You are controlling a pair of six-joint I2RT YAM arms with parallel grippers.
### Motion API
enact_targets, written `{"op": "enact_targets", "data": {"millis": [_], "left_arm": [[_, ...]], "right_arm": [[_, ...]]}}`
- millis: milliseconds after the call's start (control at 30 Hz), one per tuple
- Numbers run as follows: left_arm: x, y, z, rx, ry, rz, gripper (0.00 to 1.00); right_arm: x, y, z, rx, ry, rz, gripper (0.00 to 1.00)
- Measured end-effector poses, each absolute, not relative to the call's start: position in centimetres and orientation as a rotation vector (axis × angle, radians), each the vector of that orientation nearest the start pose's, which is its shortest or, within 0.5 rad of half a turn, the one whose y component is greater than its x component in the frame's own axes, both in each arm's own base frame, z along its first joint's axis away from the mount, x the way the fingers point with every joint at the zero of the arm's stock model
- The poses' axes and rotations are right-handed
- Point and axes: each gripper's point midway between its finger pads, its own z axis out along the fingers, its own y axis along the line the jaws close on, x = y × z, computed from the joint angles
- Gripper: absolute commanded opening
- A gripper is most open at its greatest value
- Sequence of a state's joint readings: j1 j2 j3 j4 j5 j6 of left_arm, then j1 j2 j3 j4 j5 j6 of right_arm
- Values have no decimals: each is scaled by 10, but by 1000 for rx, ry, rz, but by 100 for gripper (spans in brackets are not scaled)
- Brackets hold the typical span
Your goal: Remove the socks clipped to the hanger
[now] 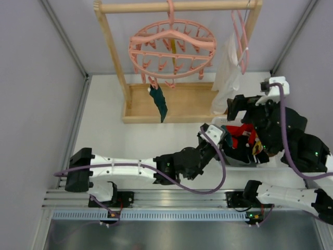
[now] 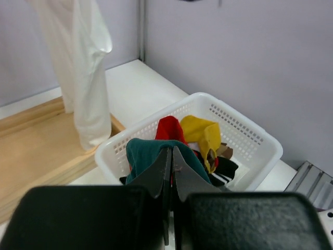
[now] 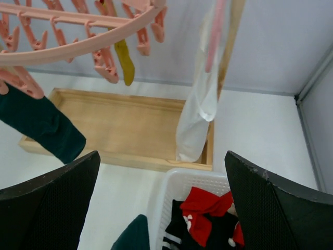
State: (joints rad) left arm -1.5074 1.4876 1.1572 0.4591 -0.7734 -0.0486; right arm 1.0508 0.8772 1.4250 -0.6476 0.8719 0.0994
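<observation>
Socks (image 2: 200,133) limp fabric, heaped in perforated white plastic basket (image 2: 244,127).

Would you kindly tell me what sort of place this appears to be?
Probably a robot test cell staged as a laundry corner: plain grey walls, a wooden rack holding a round pink peg hanger, and a white basket of socks.

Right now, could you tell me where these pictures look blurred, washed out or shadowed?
Top external view: even, soft light, no hard shadows, the hanger sharp. Left wrist view: the shut left gripper, close to the lens, is soft; the basket beyond is crisp; the white cloth is nearly washed out. Right wrist view: no glare, the near pegs slightly soft.
</observation>
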Motion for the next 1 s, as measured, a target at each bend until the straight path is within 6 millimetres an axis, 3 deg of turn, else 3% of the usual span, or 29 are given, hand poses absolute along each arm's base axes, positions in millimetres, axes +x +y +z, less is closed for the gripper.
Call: {"op": "enact_targets", "data": {"millis": [167,433,467,533,567,600,733,833,900,1000], "left_arm": [[165,-485,344,510,1449,-734,0],[189,-550,308,634,1501,-776,1],[191,-557,304,644,1506,-779,5],[197,-569,288,676,1525,-765,40],[198,-574,279,691,1536,-759,65],[200,-576,269,705,1550,-744,98],[200,-579,241,733,1606,-723,99],[199,-574,242,725,1611,-719,99],[199,-561,243,717,1619,-699,98],[200,-527,244,686,1639,-640,98]], "right_arm": [[205,78,441,-18,1610,144,100],[189,35,444,93,1580,126,99],[188,31,444,104,1579,124,99],[187,30,443,103,1583,124,99],[187,30,442,101,1585,122,99],[188,31,440,99,1589,113,99],[191,28,427,98,1616,37,100],[195,31,420,93,1631,-7,99],[198,35,417,80,1640,-22,99],[200,42,414,64,1649,-26,99]]}}
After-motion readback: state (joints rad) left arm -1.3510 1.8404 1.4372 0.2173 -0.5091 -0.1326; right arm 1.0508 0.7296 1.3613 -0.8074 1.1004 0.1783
